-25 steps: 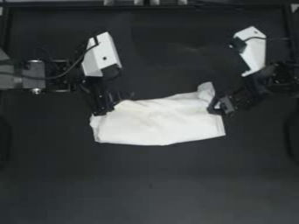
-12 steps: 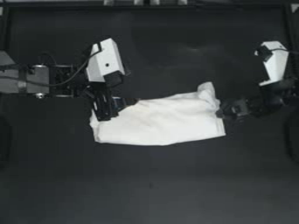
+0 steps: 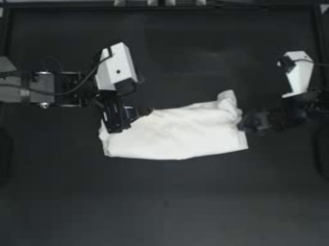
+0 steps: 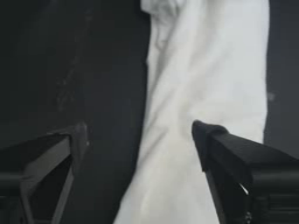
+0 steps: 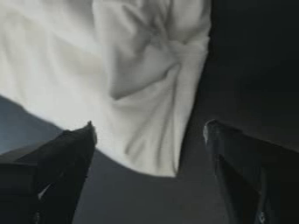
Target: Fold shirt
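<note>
The plain white short-sleeved T-shirt of soft cloth (image 3: 177, 132) lay near the middle of the dark matte table (image 3: 167, 202), already gathered into a compact, roughly rectangular bundle with its long axis running between the two arms; a small puckered tuft of cloth stood up at the shirt's corner nearest the right arm, so the fold looked to be partly made rather than finished.

The left gripper (image 3: 122, 117) sat at the shirt's end nearest the left arm, low over the edge of the cloth; in the left wrist view its jaws (image 4: 140, 144) stood wide apart, one over bare table beside the shirt and the other over the white cloth, with nothing pinched between them; that placement suggested it was straddling the shirt's edge, either ready to take hold of it or just clear of it.

The right gripper (image 3: 252, 122) sat just beside the opposite end of the shirt, close to the puckered corner; its jaws (image 5: 149, 144) were likewise spread wide and held nothing, the bunched hem lying between and beyond them on the table; whether either fingertip touched cloth could not be told.

No container of any kind was in view; the shirt rested directly on the table.
</note>
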`<action>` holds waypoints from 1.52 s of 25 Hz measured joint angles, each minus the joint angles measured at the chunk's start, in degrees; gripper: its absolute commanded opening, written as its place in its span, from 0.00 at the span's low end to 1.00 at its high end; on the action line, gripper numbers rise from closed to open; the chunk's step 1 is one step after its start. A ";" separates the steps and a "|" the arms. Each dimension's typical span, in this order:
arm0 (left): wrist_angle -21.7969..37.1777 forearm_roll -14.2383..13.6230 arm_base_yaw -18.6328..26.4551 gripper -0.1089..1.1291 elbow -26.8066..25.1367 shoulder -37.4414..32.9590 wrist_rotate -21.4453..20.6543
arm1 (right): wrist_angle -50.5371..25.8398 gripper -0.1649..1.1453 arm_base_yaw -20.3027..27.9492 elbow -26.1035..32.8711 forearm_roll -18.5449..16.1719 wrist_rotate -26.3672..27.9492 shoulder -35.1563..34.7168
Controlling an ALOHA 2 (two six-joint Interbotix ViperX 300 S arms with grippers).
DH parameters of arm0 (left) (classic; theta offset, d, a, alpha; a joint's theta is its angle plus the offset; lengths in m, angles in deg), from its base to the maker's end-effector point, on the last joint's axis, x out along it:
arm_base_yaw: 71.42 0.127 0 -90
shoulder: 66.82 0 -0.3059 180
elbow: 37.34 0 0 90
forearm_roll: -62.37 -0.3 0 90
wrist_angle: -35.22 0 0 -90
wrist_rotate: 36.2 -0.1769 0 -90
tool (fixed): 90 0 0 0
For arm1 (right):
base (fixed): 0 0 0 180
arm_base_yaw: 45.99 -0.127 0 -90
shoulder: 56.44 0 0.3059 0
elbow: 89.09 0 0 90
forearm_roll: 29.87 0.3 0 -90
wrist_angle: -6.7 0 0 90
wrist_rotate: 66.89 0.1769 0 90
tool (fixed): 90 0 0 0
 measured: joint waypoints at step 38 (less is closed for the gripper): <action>0.44 0.09 -0.18 0.89 0.00 1.32 0.00 | 13.89 0.89 -3.52 1.05 0.53 0.00 -13.54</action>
